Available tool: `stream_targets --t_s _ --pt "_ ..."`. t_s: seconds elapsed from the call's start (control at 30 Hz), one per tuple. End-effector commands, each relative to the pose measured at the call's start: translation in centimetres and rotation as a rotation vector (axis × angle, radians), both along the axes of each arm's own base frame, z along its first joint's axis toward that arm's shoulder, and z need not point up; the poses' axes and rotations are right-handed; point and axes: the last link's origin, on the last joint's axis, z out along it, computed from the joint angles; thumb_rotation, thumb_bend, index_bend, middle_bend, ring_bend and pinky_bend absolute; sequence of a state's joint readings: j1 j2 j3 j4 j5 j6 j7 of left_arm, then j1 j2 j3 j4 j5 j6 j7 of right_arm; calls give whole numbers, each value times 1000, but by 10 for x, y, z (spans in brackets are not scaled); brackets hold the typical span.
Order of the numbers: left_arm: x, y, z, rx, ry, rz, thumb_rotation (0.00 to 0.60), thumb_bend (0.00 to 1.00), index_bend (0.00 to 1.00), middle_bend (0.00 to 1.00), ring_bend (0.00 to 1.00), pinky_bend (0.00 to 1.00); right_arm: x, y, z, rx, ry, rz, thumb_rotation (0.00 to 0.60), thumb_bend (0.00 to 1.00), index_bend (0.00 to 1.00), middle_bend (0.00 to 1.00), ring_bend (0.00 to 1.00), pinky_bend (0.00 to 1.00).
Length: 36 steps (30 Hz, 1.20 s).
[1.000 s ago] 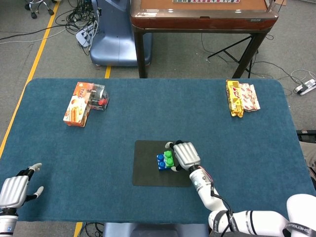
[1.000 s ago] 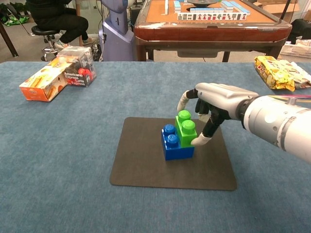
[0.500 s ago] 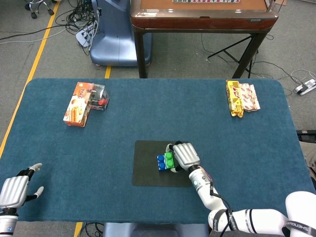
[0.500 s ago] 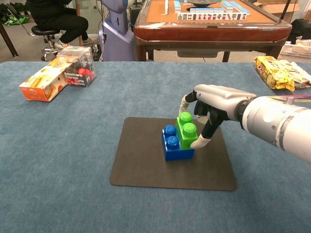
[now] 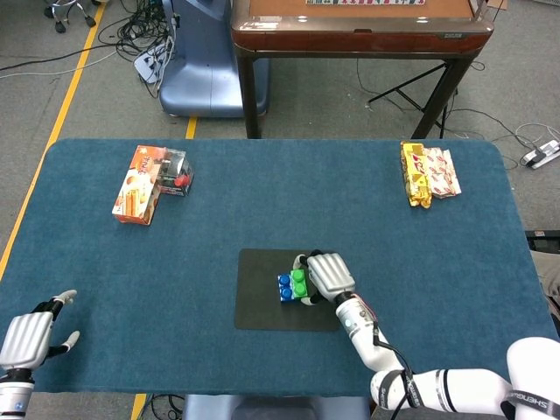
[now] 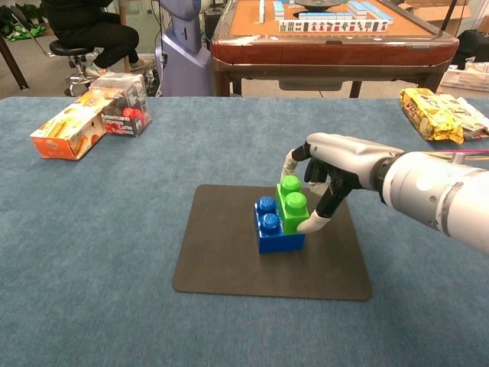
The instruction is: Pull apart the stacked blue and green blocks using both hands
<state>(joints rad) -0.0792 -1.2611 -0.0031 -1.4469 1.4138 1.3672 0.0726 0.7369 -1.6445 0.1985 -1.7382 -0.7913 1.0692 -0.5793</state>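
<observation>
A green block (image 6: 291, 212) sits stacked on the right half of a blue block (image 6: 271, 229), both on a black mat (image 6: 229, 260) in mid-table. My right hand (image 6: 344, 164) reaches in from the right and pinches the green block, one finger behind it and the thumb against its front right side. From the head view the green block (image 5: 299, 279) and blue block (image 5: 285, 286) lie just left of the right hand (image 5: 328, 274), on the mat (image 5: 258, 302). My left hand (image 5: 26, 337) rests far off at the table's near left corner, fingers spread and empty.
An orange snack box (image 6: 69, 131) and a small clear-fronted box (image 6: 122, 103) lie at the far left. Yellow snack packs (image 6: 432, 103) lie at the far right. A brown mahjong table (image 6: 321, 30) stands beyond the far edge.
The right hand has moved slightly left and its finger and thumb have closed in against the green block. The blocks stay stacked. The left hand has barely moved.
</observation>
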Motion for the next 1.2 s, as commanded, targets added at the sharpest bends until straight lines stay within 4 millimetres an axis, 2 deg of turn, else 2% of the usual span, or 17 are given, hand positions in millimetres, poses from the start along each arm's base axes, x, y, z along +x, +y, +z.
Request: stream_targets --t_s 0.03,0.23,0.3,0.43,0.5,0.57,0.63,0.73,0.83,1.03,1.2 --pt "2 1 0 2 -5 -8 600 278 246 304 344 661 3 0 7 -11 -44 6 600 250 609 1000 1000 1000" --pt "16 9 -1 16 -53 -41 600 271 246 320 381 670 10 -3 30 -46 -135 23 600 253 619 1000 1000 1000" --pt "23 12 -2 17 -74 -54 600 234 247 331 401 680 12 -5 38 -57 -158 29 600 254 622 1000 1000 1000" --pt "43 25 -8 3 -147 -91 600 96 248 394 471 726 20 -8 55 -76 -204 51 600 254 624 1000 1000 1000" --pt "57 33 -10 -3 -186 -122 600 61 251 476 544 790 27 -10 63 -83 -219 68 600 254 624 1000 1000 1000" --pt "69 42 -13 -7 -219 -154 600 32 267 680 704 923 33 -11 69 -86 -232 80 600 253 624 1000 1000 1000" --pt "83 53 -20 -18 -262 -189 600 21 283 843 819 990 40 -13 76 -86 -245 91 600 254 624 1000 1000 1000" --pt "104 67 -31 -48 -323 -226 600 6 290 967 944 1000 50 -15 84 -86 -257 106 600 254 624 1000 1000 1000" --pt "127 80 -41 -86 -401 -257 600 0 281 998 996 1000 58 -17 89 -91 -258 122 600 254 624 1000 1000 1000" --pt "165 99 -56 -147 -558 -245 600 0 266 1000 1000 1000 71 -20 92 -93 -263 148 600 257 624 1000 1000 1000" --pt "186 109 -63 -211 -668 -180 600 0 254 1000 1000 1000 79 -21 93 -92 -268 166 600 261 626 1000 1000 1000"
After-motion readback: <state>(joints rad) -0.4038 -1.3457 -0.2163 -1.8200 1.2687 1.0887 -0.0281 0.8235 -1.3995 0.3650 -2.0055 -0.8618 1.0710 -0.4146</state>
